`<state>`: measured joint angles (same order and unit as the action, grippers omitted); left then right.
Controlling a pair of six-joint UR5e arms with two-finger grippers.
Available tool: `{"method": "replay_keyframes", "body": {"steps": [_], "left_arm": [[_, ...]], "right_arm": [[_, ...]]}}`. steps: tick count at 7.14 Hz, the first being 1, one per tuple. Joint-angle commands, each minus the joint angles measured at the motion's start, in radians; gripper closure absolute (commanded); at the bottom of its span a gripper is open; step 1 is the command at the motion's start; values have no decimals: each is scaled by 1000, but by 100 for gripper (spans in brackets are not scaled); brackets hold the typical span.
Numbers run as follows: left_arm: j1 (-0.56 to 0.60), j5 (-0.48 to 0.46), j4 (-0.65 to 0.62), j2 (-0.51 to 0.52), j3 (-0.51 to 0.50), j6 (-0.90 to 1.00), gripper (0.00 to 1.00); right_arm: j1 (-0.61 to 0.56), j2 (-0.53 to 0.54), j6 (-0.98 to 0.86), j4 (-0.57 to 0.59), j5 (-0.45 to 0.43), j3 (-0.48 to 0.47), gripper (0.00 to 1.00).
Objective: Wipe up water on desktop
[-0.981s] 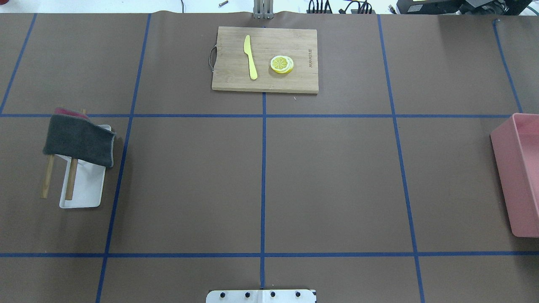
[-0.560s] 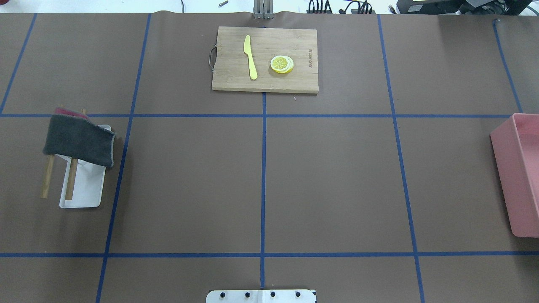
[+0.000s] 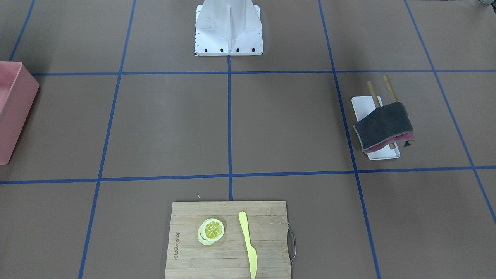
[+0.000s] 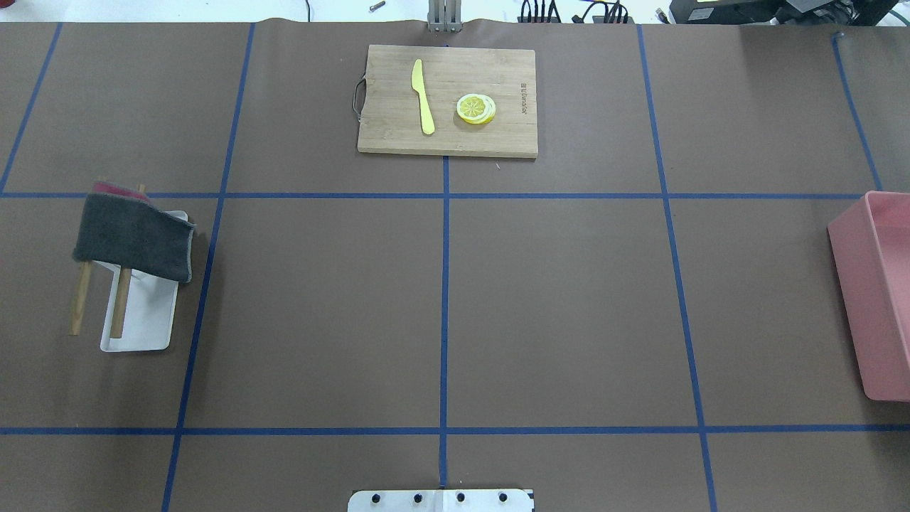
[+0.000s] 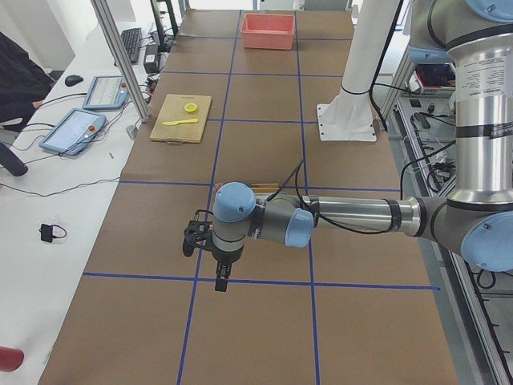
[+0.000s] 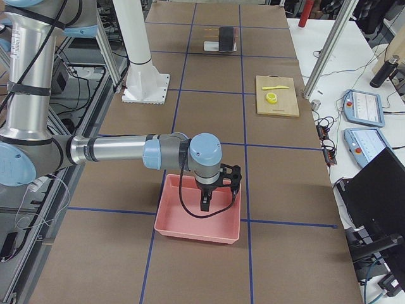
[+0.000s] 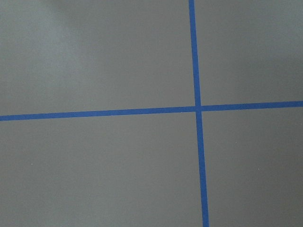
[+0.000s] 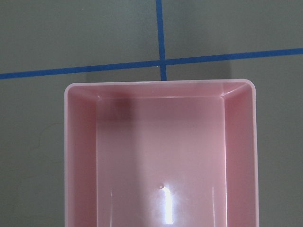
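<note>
The brown desktop with blue tape lines shows no water that I can make out. A dark grey cloth with a pink layer under it hangs over two wooden rods above a small white tray at the left. My left gripper shows only in the exterior left view, hovering over a tape crossing, apart from the cloth; I cannot tell if it is open or shut. My right gripper shows only in the exterior right view, above the pink bin; its state I cannot tell.
A bamboo cutting board at the far middle bears a yellow knife and lemon slices. The pink bin stands at the right edge. The robot's white base plate is at the near edge.
</note>
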<state>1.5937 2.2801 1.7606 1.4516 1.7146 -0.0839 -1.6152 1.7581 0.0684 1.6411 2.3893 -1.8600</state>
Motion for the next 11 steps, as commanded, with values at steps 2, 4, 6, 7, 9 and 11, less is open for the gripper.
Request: {"method": "replay_keyframes", "body": {"steps": [2, 4, 6, 7, 9, 11], "left_arm": [[-4, 140, -3, 38, 32, -258, 2], [-41, 224, 6, 65, 52, -417, 2], [-154, 243, 52, 96, 98, -671, 2], [-231, 233, 154, 95, 89, -811, 2], [-389, 123, 322, 93, 62, -1009, 2], [-458, 90, 417, 96, 36, -1089, 2]], "right_arm": [[0, 11, -8, -7, -29, 10, 0], [1, 12, -12, -9, -27, 10, 0], [0, 11, -9, -9, -21, 2, 0], [0, 9, -2, -9, -15, 2, 0], [1, 8, 2, -7, -10, 2, 0], [0, 8, 2, -7, 5, 4, 0]]}}
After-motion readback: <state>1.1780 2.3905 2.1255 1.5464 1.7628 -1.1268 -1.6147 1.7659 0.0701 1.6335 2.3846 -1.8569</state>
